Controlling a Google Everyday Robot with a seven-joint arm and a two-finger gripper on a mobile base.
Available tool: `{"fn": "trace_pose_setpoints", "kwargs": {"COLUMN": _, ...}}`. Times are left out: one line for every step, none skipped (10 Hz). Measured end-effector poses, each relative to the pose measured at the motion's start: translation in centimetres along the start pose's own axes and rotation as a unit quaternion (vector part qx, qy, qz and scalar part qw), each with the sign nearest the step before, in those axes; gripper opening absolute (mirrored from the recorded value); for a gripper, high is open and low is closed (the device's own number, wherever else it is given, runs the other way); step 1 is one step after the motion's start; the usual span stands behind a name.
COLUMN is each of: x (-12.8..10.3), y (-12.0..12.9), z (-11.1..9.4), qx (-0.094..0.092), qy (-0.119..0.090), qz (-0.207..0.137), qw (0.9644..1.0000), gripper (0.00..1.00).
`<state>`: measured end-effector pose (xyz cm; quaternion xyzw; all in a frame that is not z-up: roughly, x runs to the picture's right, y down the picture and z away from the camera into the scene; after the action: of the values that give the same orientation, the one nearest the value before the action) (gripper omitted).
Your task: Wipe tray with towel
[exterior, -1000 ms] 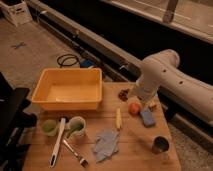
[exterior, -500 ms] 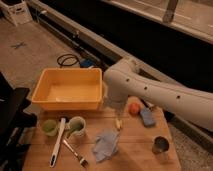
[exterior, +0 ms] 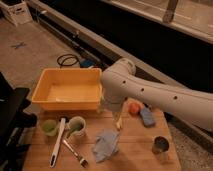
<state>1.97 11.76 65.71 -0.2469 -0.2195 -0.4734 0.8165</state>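
The gripper [exterior: 110, 106] hangs below the arm's [exterior: 150, 92] bulky white joint, over the back of the table [exterior: 137, 155] and just beside the tray's [exterior: 67, 104] right front corner. It is part open, and nothing shows in its hold. Nearest below it lies a small yellow stick [exterior: 119, 123], and just in front of that the towel [exterior: 106, 145], a crumpled blue-grey heap on the wood, apart from the gripper and the tray. It looks light, limp and not slippery. It should give under a pinch and will droop and trail once lifted, so a raised fold near the middle of the heap seems the best place to take it. A pinch at a thin edge would likely let most of the cloth drag. The tray is a rigid yellow bin with tall walls, probably light enough to slide if the wipe pushes hard sideways. Left of the towel stand two green cups [exterior: 76, 126] with a white tool [exterior: 57, 144] and a fork [exterior: 75, 153] close by, and a trailing corner could catch these. To the right, well apart, are an orange ball [exterior: 133, 108], a blue sponge [exterior: 147, 117] and a metal cup [exterior: 160, 145].
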Motion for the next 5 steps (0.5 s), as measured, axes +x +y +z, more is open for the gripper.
{"fn": "trace_pose_setpoints", "kwargs": {"x": 0.1, "y": 0.1, "z": -0.3, "qx": 0.0, "qy": 0.011, "qz": -0.002, "qw": 0.9999, "gripper": 0.63}}
{"fn": "trace_pose_setpoints", "kwargs": {"x": 0.0, "y": -0.1, "z": -0.8, "qx": -0.001, "qy": 0.027, "qz": -0.005, "qw": 0.9996, "gripper": 0.63}}
{"fn": "trace_pose_setpoints", "kwargs": {"x": -0.2, "y": -0.5, "z": -1.3, "qx": -0.002, "qy": 0.042, "qz": -0.009, "qw": 0.9991, "gripper": 0.63}}
{"fn": "trace_pose_setpoints", "kwargs": {"x": -0.6, "y": -1.1, "z": -1.3, "qx": 0.0, "qy": 0.037, "qz": -0.015, "qw": 0.9992, "gripper": 0.63}}
{"fn": "trace_pose_setpoints", "kwargs": {"x": -0.9, "y": -1.3, "z": -0.9, "qx": -0.002, "qy": 0.028, "qz": -0.018, "qw": 0.9995, "gripper": 0.63}}
